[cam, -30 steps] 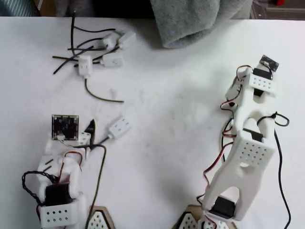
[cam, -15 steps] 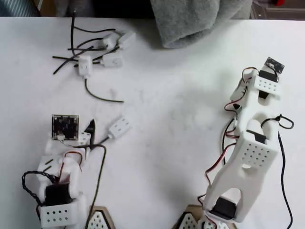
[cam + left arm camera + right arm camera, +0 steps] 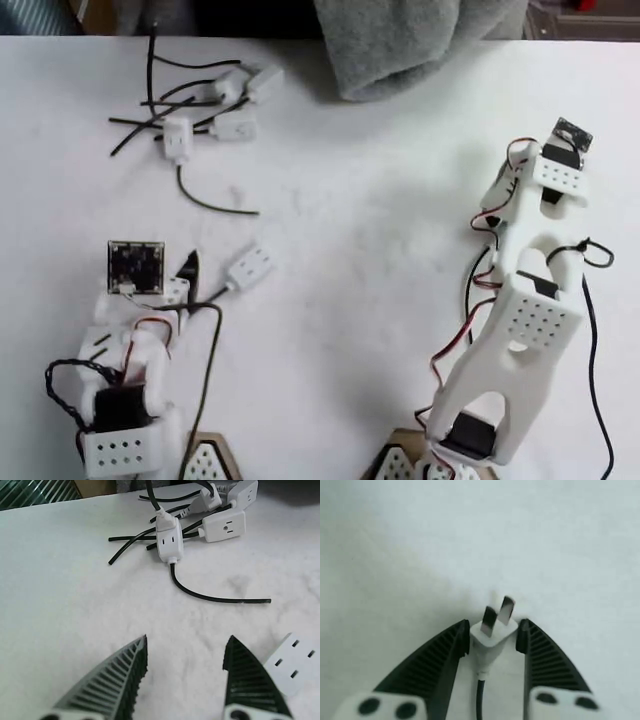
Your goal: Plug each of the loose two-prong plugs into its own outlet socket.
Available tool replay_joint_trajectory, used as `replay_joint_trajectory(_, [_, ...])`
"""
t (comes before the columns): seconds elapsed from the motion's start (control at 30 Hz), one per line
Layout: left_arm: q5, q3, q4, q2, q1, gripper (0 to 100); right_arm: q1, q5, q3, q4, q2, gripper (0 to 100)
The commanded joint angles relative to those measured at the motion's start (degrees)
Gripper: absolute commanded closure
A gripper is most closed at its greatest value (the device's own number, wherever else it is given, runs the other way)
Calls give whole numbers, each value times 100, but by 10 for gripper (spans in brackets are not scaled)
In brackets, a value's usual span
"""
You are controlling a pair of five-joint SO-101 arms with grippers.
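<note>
My right tool (image 3: pixel 493 626) clamped the small white two-prong plastic plug (image 3: pixel 491 634) between its fingers, having swung slightly rightward, while my left tool (image 3: pixel 186 641) hung open.

Right wrist view: the plug (image 3: pixel 492 630) has its cord (image 3: pixel 480 700) cut off by the picture edge between my right fingers (image 3: pixel 440 665).

The near outlet (image 3: pixel 250 268), 8 o'clock on the table, sits partly behind my left finger (image 3: pixel 247 680) and is cut by the edge.

In the tangle (image 3: pixel 180 135), 10–11 o'clock, I cannot trace which cord joins which outlet.

The cloth (image 3: pixel 400 45), 12 o'clock, is clipped by the edge.
</note>
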Motion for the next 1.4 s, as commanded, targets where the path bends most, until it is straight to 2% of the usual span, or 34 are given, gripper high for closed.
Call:
replay_joint_trajectory(0.0, [-70,-26,-9,-66,-13,748,75,53,26,180,-22,827])
replay_joint_trajectory(0.13, [-70,-26,-9,-66,-13,748,57,343,18,242,-22,872])
replay_joint_trajectory(0.8, [-70,-26,0,-66,-13,748,57,404,9,813,-31,837])
replay_joint_trajectory(0.97, [-70,-26,0,-66,-13,748,66,404,-53,585,-22,880])
replay_joint_trajectory(1.37, [-70,-26,0,-66,-13,748,92,413,-149,444,22,878])
